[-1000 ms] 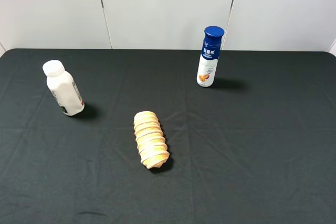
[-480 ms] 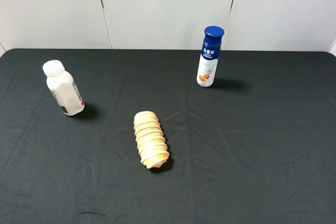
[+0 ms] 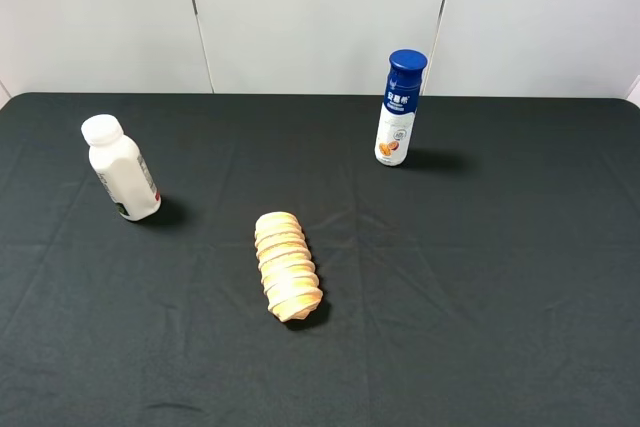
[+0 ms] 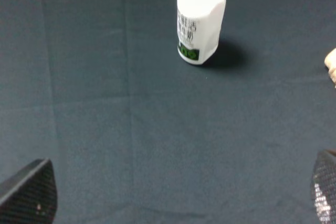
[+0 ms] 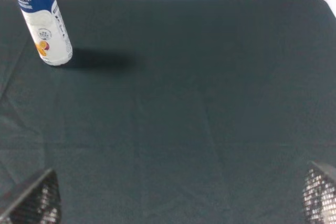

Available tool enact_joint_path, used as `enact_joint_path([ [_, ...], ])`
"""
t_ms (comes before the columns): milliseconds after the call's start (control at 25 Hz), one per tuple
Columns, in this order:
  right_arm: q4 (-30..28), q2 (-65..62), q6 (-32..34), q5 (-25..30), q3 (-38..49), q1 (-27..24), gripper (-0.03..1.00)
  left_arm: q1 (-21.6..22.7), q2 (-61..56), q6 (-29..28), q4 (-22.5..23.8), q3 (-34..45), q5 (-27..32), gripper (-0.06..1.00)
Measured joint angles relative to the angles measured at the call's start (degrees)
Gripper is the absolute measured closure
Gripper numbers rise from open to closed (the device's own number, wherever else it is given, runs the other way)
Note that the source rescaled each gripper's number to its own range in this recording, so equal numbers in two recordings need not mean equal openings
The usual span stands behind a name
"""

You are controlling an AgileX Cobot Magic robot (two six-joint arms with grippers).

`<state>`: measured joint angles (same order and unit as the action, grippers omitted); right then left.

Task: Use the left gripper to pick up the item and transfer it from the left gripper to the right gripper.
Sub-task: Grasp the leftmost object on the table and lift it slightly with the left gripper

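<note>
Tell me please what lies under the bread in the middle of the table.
The bread lies directly on the black cloth, with a dark shadow at its near end. Nothing else shows around its edges. The cloth right beneath it is covered, so unseen.

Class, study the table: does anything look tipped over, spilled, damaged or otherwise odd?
Nothing stands out. The white bottle and blue-capped bottle stand upright and closed, the bread lies whole, and the black cloth shows only faint creases.

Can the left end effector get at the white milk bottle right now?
Probably yes. The left end effector is open, and only bare black tablecloth lies between it and the upright white milk bottle; the bread sits off to one side.
</note>
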<state>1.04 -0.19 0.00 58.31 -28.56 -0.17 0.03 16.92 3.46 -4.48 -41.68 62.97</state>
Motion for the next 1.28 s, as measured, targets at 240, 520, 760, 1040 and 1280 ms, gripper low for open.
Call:
enact_joint_path([
  [240,0.0,0.0,0.0,0.0,0.0,0.0,-0.03,0.0,18.0,-0.3,-0.6,-10.8,1.0,-0.05],
  [520,0.0,0.0,0.0,0.0,0.0,0.0,-0.03,0.0,38.5,-0.3,-0.9,-18.4,1.0,-0.05],
  [760,0.0,0.0,0.0,0.0,0.0,0.0,-0.03,-0.5,52.8,-1.4,-1.0,-21.6,0.0,-0.05],
  [1040,0.0,0.0,0.0,0.0,0.0,0.0,-0.03,-5.2,65.1,-5.5,0.1,-24.9,-4.9,-0.06],
  [1280,0.0,0.0,0.0,0.0,0.0,0.0,-0.03,-9.8,73.1,-10.8,2.6,-26.8,-8.8,-0.06],
])
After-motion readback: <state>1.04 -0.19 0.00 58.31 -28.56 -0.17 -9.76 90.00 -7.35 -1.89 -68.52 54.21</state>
